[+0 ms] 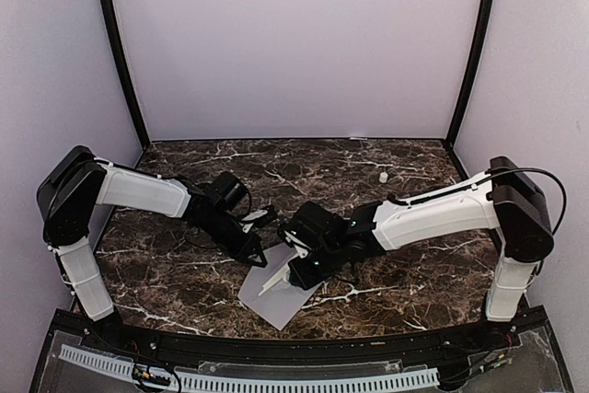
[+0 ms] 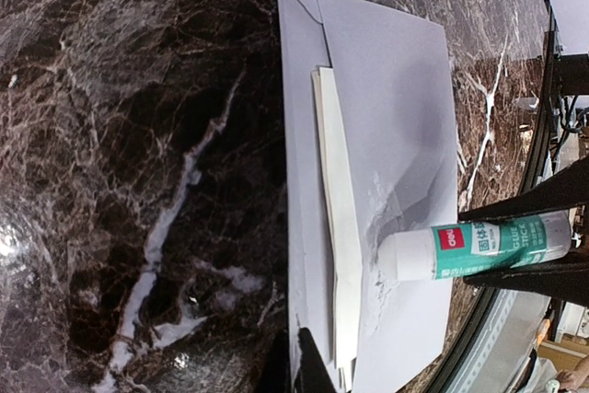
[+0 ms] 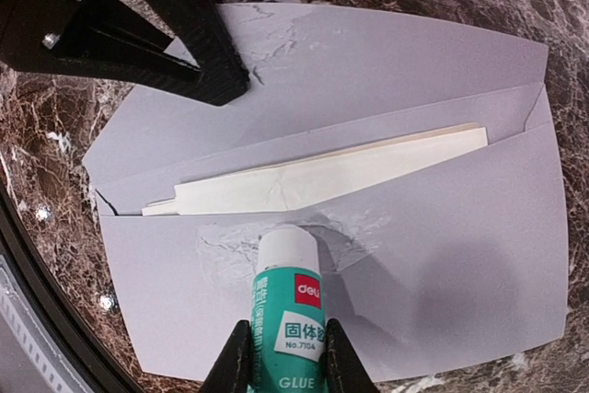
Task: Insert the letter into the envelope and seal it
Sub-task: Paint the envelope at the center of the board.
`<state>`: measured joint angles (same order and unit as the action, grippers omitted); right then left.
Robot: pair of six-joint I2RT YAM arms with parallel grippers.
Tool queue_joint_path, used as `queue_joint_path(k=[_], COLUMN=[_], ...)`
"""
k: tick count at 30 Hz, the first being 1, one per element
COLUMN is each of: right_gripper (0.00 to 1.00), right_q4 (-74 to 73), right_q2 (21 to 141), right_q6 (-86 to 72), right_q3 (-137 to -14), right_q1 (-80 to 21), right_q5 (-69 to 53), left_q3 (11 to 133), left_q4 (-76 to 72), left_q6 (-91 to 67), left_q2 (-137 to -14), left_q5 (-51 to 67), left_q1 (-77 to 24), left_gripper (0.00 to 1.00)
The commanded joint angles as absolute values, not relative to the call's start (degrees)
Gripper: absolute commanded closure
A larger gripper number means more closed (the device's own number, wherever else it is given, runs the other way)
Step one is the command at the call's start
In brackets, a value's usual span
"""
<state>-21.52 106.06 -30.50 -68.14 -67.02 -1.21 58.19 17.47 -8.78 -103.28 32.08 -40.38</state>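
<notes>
Marble-veined dark brown worktop (image 1: 166, 273) is carrying a pale grey-lavender flat paper envelope (image 1: 276, 306) in the overhead view. The left tool (image 1: 259, 257) is resting at the envelope's far-left corner. The right tool (image 1: 293, 273) is reaching in over the envelope's far edge, gripping a white glue stick with a green label (image 1: 273, 284).

From the left wrist, the folded cream paper letter (image 2: 336, 200) is lying tucked inside the envelope, one long edge showing at the mouth. The left tool is clenched with nothing between its jaws, its tip seemingly pinning the envelope's edge.

From the right wrist, the right tool is clamping the glue stick, whose white tip is touching the envelope's body just below the letter, with wet smears showing around it. The flap is lying open beyond the letter.

Insertion looks finished and gluing appears to be under way. The next move probably calls for lifting the glue stick clear of the envelope, then folding the flap onto the glued strip and pressing it down.
</notes>
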Motion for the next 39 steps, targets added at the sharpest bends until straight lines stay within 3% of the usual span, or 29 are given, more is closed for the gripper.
queue_joint_path(k=[1,9,23,39], right_gripper=[0.98,0.98,1.00,0.99], right_q4=[-23.06,-24.03,-29.16,-29.36], right_q2=[107.70,108.44,108.10,109.03], right_q6=[-30.29,-30.04,-32.61,-32.57], right_q3=[-70.33,-71.99,-73.92,-73.69], right_q1=[-68.69,-69.72,-69.51,-65.55], right_q5=[-2.63,-3.52,7.32,8.00], left_q3=[59.01,59.10,58.97,59.03], left_q4=[17.59,17.74,17.56,17.93], left_q6=[-9.05,-8.84,-7.54,-6.74], left_q2=[-102.54,-102.53,-101.65,-101.73], left_q5=[31.85,31.52,31.42,31.44], left_q1=[-40.33,-40.31,-40.57,-41.65], left_gripper=[1.00,1.00,1.00,1.00])
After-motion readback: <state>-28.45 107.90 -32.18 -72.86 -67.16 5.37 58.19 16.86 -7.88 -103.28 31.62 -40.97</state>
